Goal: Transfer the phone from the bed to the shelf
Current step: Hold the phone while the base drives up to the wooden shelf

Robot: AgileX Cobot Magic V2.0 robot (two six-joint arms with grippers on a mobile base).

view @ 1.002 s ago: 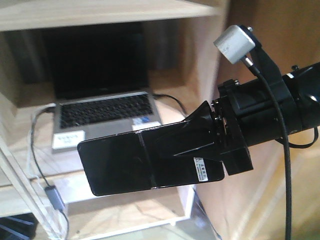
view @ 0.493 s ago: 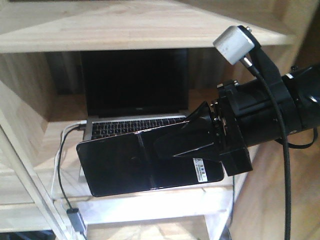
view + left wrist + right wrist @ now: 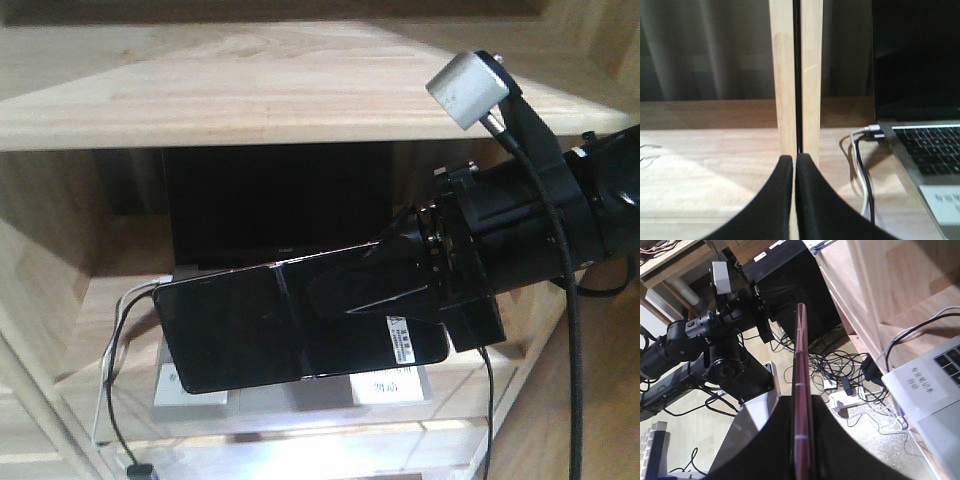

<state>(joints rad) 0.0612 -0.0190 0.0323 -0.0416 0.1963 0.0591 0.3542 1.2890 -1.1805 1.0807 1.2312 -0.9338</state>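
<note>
Blk phone (image 3: 230,330), creased mid, level, in frt of pale-wood shelf (image 3: 250,90)

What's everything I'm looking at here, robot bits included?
phone: one, glossy black, held before the shelf
laptop: one, grey, dark screen, open on a shelf tier
shelf: one, pale wood, behind everything
laptop cables: two at least, white and black, at the laptop's side
floor cables: many, mostly black, tangled by the shelf's foot
right hand: one, black, shut on the phone
left hand: one, black, shut, empty, facing a shelf upright
</note>
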